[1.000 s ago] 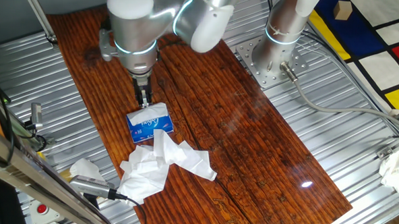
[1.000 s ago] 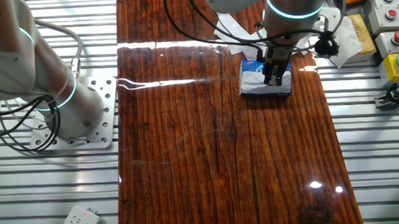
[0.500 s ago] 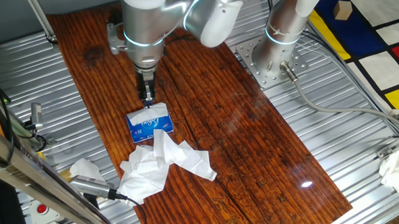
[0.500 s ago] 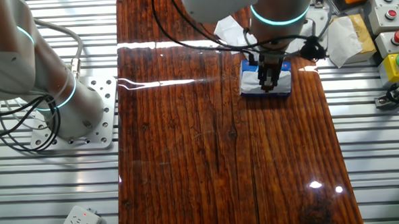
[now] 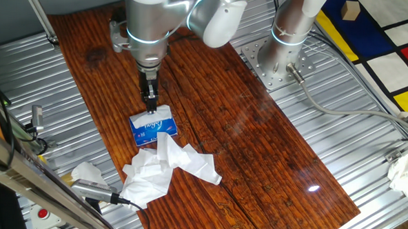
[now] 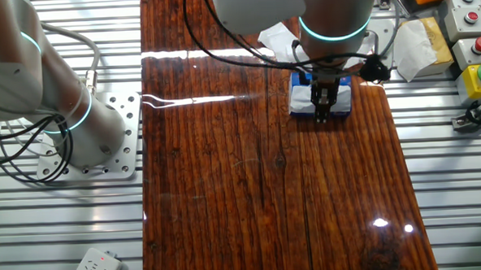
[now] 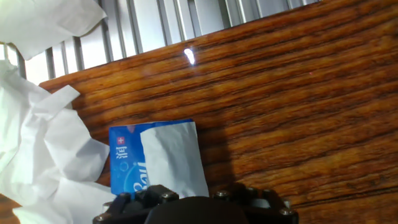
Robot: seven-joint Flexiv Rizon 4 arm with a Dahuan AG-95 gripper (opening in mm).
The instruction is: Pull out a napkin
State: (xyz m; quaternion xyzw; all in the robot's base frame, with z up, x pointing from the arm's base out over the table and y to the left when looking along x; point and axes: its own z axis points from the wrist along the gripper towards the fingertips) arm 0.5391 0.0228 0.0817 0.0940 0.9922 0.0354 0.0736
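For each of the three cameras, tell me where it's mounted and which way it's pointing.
One fixed view: high off one end of the table, looking down at the blue pack and the tissue pile; arm, base and tool show.
The other fixed view: high on the opposite side, looking down at the wooden board; arm and base show.
Hand view: on the hand, facing down at the napkin; only the tool's dark body shows.
All three share the pack.

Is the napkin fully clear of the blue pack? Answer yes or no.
No: in the hand view the napkin lies over the blue pack, running down under the gripper.
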